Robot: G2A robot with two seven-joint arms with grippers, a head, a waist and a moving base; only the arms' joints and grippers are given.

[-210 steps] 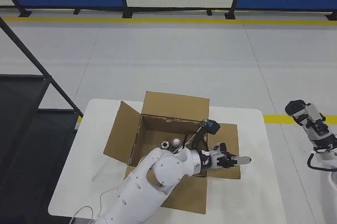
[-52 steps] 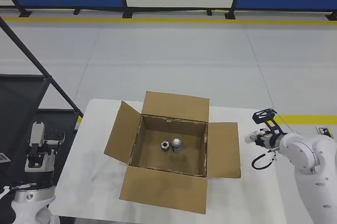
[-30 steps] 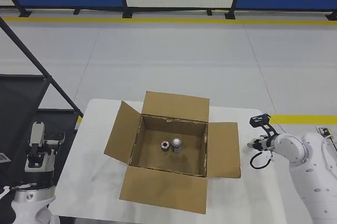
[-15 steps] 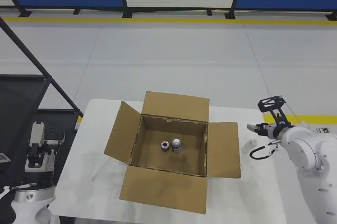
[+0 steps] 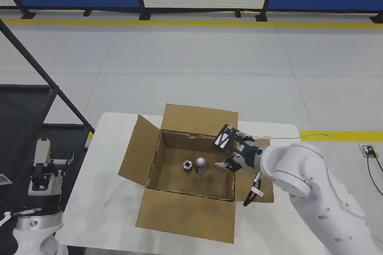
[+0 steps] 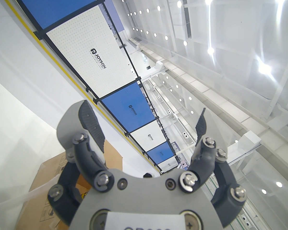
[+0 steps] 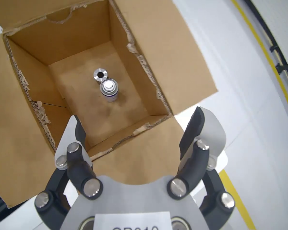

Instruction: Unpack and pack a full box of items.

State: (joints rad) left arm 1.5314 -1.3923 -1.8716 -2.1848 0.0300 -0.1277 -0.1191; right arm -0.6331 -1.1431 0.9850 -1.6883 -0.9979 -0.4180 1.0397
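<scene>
Having swung in from beyond the open brown cardboard box point(image 5: 199, 120), the right end effector point(image 5: 223, 152) is hovering wide and empty above its right wall; a small silver-topped can point(image 5: 201, 166) and grey metal collet point(image 5: 187, 166) are standing inside, likely next out.

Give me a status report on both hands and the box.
Right hand open over box rim. Left hand open, aimed upward. Can and metal cylinder standing inside. Nothing blocking them.
</scene>
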